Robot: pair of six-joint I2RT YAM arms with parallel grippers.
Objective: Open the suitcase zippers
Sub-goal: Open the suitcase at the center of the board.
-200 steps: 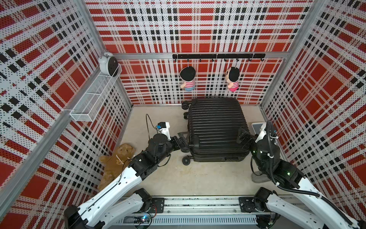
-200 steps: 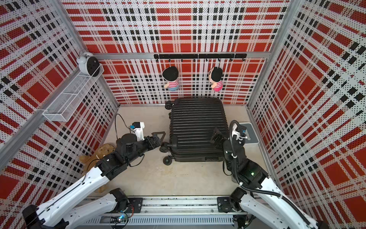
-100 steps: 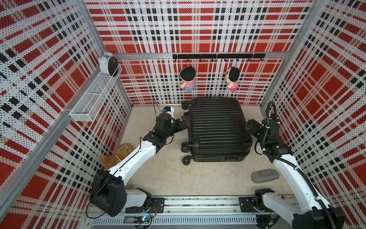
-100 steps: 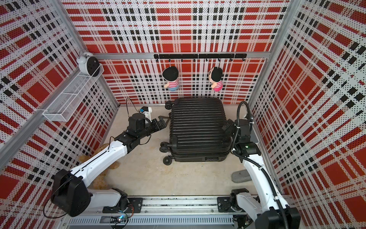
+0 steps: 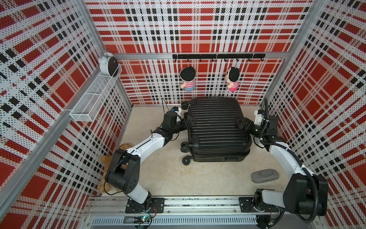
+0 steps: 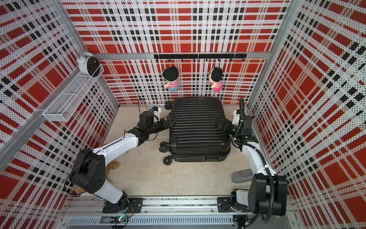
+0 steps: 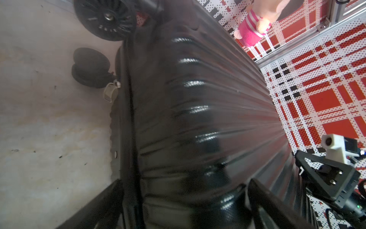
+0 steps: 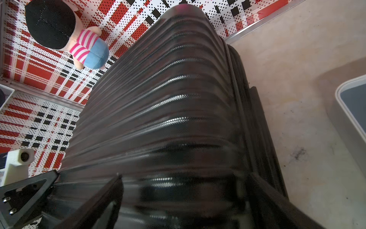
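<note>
While the suitcase (image 5: 216, 126) lies flat and closed in the middle of the floor, with the zipper (image 7: 130, 111) a dark line along its seam, the left gripper (image 5: 189, 123) and right gripper (image 5: 240, 124) stand wide at its two sides, the shell edge between their fingers. Whether they touch it I cannot tell. Farther back, the basket (image 5: 93, 101) holds a clock (image 5: 108, 64). Half a second ago both grippers were just outside the suitcase, which has not moved.

Beige desk (image 5: 168, 178): suitcase (image 5: 215, 126) lies flat; grey pad (image 5: 265, 175) near its wheel-less end; tan plush (image 5: 125, 147) beyond its wheels.
</note>
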